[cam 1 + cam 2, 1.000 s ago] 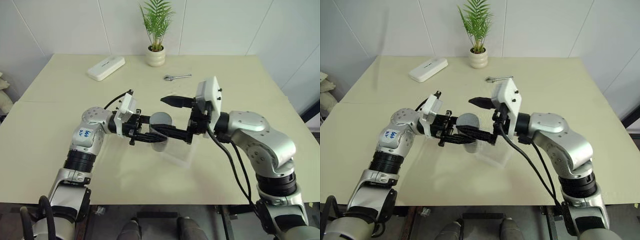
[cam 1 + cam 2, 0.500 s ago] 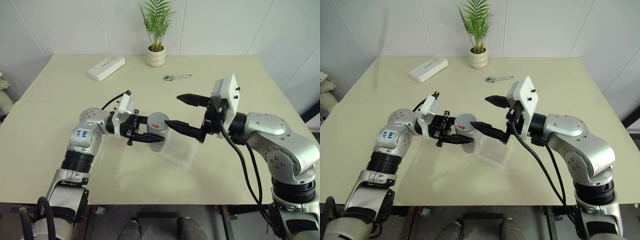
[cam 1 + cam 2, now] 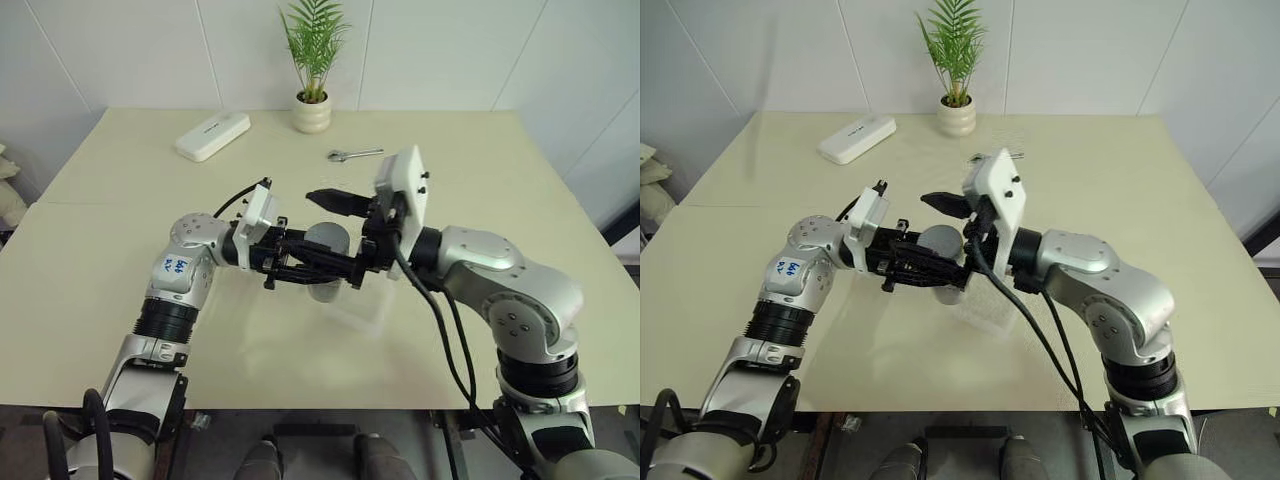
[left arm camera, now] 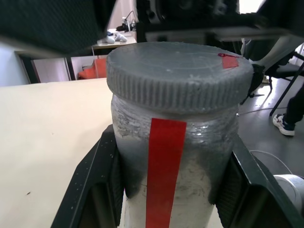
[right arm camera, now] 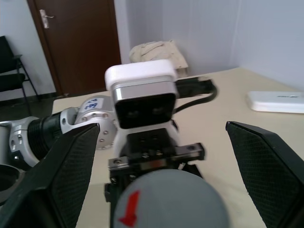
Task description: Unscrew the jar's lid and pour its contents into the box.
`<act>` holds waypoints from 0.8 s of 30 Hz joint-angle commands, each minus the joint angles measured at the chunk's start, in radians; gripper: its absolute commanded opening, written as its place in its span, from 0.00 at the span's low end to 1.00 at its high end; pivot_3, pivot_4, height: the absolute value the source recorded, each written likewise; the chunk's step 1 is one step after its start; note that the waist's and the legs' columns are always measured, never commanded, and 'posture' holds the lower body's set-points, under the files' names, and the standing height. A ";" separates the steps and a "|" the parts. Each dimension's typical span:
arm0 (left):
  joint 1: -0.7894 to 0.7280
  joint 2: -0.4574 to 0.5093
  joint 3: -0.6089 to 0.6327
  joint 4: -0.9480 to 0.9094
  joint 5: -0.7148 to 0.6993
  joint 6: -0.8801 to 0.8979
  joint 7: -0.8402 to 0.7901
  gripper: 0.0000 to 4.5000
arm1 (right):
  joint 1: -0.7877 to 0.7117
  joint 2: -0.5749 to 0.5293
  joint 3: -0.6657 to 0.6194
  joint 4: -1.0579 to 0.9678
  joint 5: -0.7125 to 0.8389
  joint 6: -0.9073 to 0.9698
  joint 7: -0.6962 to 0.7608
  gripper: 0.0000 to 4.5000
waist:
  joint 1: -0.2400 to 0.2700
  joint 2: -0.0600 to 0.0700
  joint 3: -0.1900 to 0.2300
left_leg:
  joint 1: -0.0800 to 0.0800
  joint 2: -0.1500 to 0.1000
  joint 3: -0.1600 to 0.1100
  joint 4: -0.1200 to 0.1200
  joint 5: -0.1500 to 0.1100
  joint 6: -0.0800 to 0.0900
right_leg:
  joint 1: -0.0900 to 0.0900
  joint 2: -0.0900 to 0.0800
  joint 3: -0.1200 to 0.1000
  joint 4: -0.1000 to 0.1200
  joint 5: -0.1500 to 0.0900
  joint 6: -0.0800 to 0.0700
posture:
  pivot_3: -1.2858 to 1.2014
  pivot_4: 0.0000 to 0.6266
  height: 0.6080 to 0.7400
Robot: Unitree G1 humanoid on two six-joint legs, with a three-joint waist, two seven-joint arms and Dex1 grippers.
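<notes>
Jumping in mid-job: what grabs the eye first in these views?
The two arms meeting over the middle of the table: the left gripper is shut on the jar, held over the near edge of the box. The right gripper has its jaws spread wide either side of the gray lid, not yet closed on it. At the far edge stand a potted plant and a white device.

My two head eyes look forward and down over the desk (image 3: 120, 260), set a little apart and sharing nearly the whole of it. My left wrist camera sits very close behind my left fingers (image 4: 95, 190), facing the jar (image 4: 175, 156) between them. My right wrist camera looks between my spread right fingers (image 5: 266, 166) at the same lid (image 5: 166, 199), just ahead.
</notes>
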 commanded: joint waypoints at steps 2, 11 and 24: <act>-0.019 -0.001 0.014 -0.021 -0.006 -0.013 -0.002 0.44 | -0.018 0.008 0.018 0.009 -0.025 -0.006 -0.012 0.99 | 0.000 0.000 0.000 | 0.000 0.000 0.000 0.000 0.000 0.000 | 0.000 0.000 0.000 0.000 0.000 0.000 | 0.52 0.24 1.00; -0.010 0.005 0.017 -0.036 -0.008 -0.008 -0.006 0.44 | -0.005 -0.033 0.018 0.024 -0.085 -0.017 0.005 0.99 | 0.000 0.000 0.000 | 0.000 0.000 0.000 0.000 0.000 0.000 | 0.000 0.000 0.000 0.000 0.000 0.000 | 0.52 0.24 1.00; 0.013 0.021 0.016 -0.074 -0.019 0.021 -0.017 0.44 | 0.010 -0.107 -0.051 0.038 -0.098 -0.017 0.012 0.99 | -0.001 0.000 0.000 | 0.000 0.000 0.000 0.000 0.000 0.000 | 0.000 0.000 0.000 0.000 0.000 0.000 | 0.52 0.24 1.00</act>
